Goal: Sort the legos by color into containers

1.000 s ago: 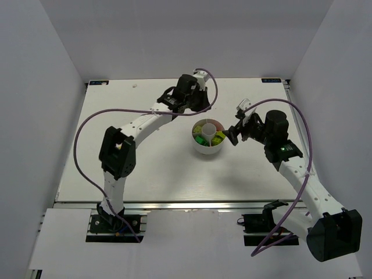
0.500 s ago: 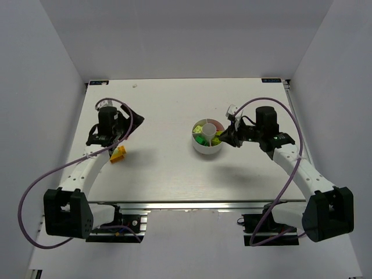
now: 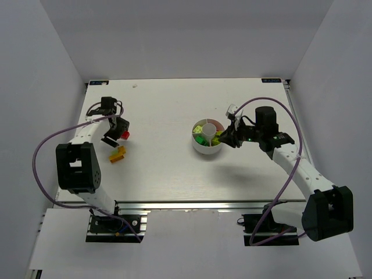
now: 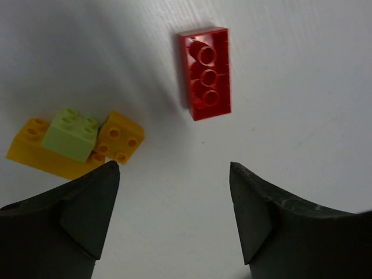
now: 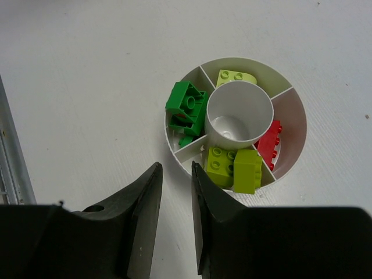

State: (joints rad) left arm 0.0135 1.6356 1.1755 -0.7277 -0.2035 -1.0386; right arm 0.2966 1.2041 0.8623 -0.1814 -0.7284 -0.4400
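Observation:
A red lego (image 4: 204, 72) lies flat on the table ahead of my left gripper (image 4: 173, 168), which hangs open above bare table with nothing between its fingers. To its left is a small cluster: a yellow lego (image 4: 40, 152) with a pale green one (image 4: 74, 133) on top and an orange one (image 4: 119, 138) against it. In the top view the left gripper (image 3: 113, 132) is just left of the red lego (image 3: 125, 135). The white divided dish (image 5: 294, 110) holds dark green (image 5: 187, 107), lime (image 5: 235, 168), pale green (image 5: 234, 77) and red (image 5: 269, 143) legos in separate wedges. My right gripper (image 5: 175, 168) hovers just outside its rim, jaws narrowly apart and empty.
The round centre cup (image 5: 239, 116) of the dish is empty. In the top view the yellow cluster (image 3: 118, 154) lies near the table's left edge and the dish (image 3: 204, 150) stands right of centre. White walls close in the table on three sides.
My left arm swung from behind the dish to the left side of the table and opened by the red lego. The right gripper's jaws narrowed beside the dish.

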